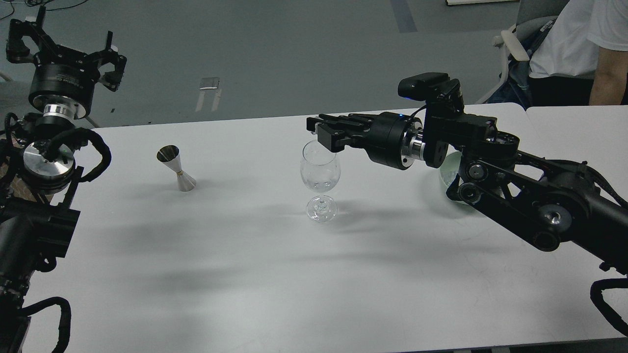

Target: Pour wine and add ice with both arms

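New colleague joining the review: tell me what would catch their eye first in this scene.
The right gripper reaches out level over the rim of the clear wine glass standing mid-table. Left of the glass a steel jigger stands on the white table, while the left gripper is raised high at the far left, jaws spread.

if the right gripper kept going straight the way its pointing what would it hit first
Probably nothing soon. The right gripper points left, roughly level, just above the wine glass rim. Beyond it the line runs over bare table, above the jigger, though depth is unclear.
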Motion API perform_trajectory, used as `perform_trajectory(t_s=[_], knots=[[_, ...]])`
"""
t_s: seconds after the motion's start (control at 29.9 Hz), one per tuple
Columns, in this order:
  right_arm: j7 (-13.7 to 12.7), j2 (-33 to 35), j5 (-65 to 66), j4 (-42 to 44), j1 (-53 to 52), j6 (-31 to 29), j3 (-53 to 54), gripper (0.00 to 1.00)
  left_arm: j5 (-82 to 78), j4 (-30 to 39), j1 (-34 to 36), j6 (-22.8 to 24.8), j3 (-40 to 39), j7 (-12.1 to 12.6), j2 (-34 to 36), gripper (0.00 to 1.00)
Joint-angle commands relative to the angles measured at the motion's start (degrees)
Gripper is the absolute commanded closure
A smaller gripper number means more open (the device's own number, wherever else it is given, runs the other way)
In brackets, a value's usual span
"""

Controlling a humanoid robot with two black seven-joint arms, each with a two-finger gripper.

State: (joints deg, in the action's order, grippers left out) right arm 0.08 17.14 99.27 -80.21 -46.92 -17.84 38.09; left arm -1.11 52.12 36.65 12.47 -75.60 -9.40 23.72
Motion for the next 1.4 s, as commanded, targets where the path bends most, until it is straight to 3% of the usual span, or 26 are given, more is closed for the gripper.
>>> perform_trajectory(t_s=[0.0,0.17,0.27,0.33,0.37,0.4,0.53,0.7,0.8,0.94,1.2,1.37], knots=[[0.0,0.0,-0.04,-0.12,-0.1,-0.09,0.05,0.56,-0.04,0.0,0.0,0.01,-0.16,0.0,0.01,0.02],[0.0,0.0,-0.04,-0.21,-0.19,-0.09,0.14,0.55,-0.04,0.0,0.0,0.01,-0.16,-0.09,0.01,0.02],[0.0,0.0,-0.13,-0.29,-0.19,-0.09,0.23,0.48,-0.04,0.0,0.0,0.01,-0.16,0.0,0.01,0.02],[-0.08,-0.26,-0.13,-0.21,-0.19,0.0,0.67,0.29,-0.04,0.0,0.0,-0.08,-0.16,0.0,0.01,0.02],[0.0,-0.35,-0.3,-0.21,-0.19,0.09,1.19,0.08,-0.04,0.0,0.0,-0.08,-0.16,0.09,0.01,0.02],[0.0,-0.35,-0.48,-0.29,-0.19,0.09,2.41,0.01,-0.38,0.0,0.0,-0.08,-0.16,0.26,0.09,0.02],[0.0,-0.53,-1.0,0.14,0.34,0.26,7.06,0.0,-0.56,0.0,-0.26,0.01,-0.07,0.79,0.45,0.02],[0.09,-5.79,-1.27,3.04,0.78,0.62,15.86,0.0,-0.56,0.09,-0.44,1.41,-0.07,0.7,0.54,0.02],[0.27,-10.02,-3.11,6.91,1.13,1.41,22.89,0.0,-0.56,0.0,-0.88,5.18,-0.07,0.09,0.62,0.02],[0.18,-11.25,-7.06,7.62,1.4,2.02,27.2,0.0,-0.65,0.0,-0.7,5.46,-0.07,0.7,0.8,0.1],[-0.08,-11.16,-32.33,7.97,1.22,3.6,33.35,0.0,-1.79,-0.53,-0.88,7.91,0.89,2.37,0.27,0.1],[-0.44,-10.9,-48.36,15.08,-0.53,5.54,38.28,0.0,-1.88,-0.53,-0.97,8.44,1.07,2.37,-0.34,0.05]])
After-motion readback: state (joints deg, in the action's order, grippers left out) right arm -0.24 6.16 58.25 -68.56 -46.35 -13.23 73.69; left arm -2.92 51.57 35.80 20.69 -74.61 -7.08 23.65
